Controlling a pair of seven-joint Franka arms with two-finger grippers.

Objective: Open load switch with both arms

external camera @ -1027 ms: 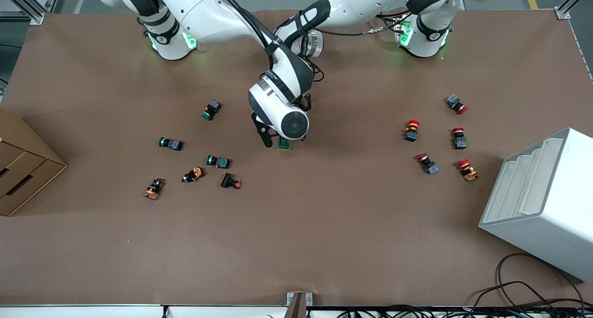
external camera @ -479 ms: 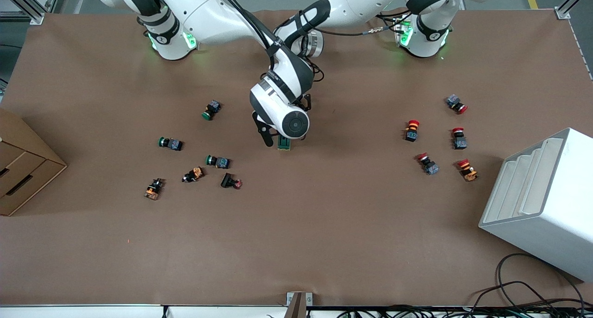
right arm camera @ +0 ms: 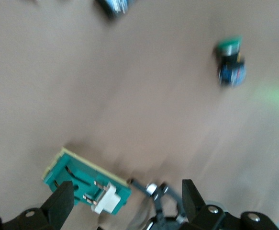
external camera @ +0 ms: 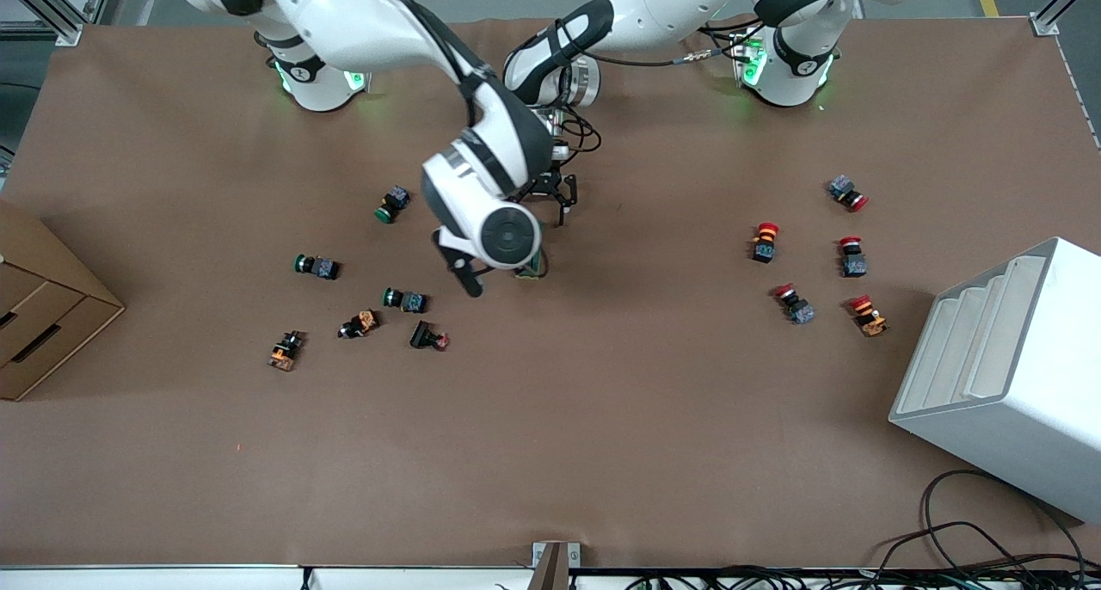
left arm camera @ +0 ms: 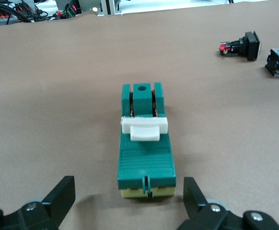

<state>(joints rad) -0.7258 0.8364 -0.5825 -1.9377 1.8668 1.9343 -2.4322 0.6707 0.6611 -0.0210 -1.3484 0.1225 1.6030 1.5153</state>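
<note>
The load switch (left arm camera: 145, 146) is lying flat on the brown worktop (external camera: 602, 418) about mid-table, and I'm using it as the landmark for everything. The left gripper (left arm camera: 129, 199) is hanging low just off the switch's cream-colored end, its fingers (left arm camera: 58, 196) spread wider than the switch body and not touching it or holding anything. The white tab (left arm camera: 144, 128) is sitting across the switch's middle, with the raised green block at the other end.

The right gripper (right arm camera: 125, 203) is hovering above the switch, toward the right arm's end of the table from it, fingers (right arm camera: 60, 203) also wide open and holding nothing. In its wrist view the switch (right arm camera: 85, 184) is showing between the fingers, well below them.

Room around it: there's open worktop on every side of the switch. The closest clutter is a black button with a red tip (external camera: 428, 338) and a green-capped button (external camera: 404, 299), both toward the right arm's end from the switch. The red-capped buttons (external camera: 764, 242) are well apart toward the left arm's end.
</note>
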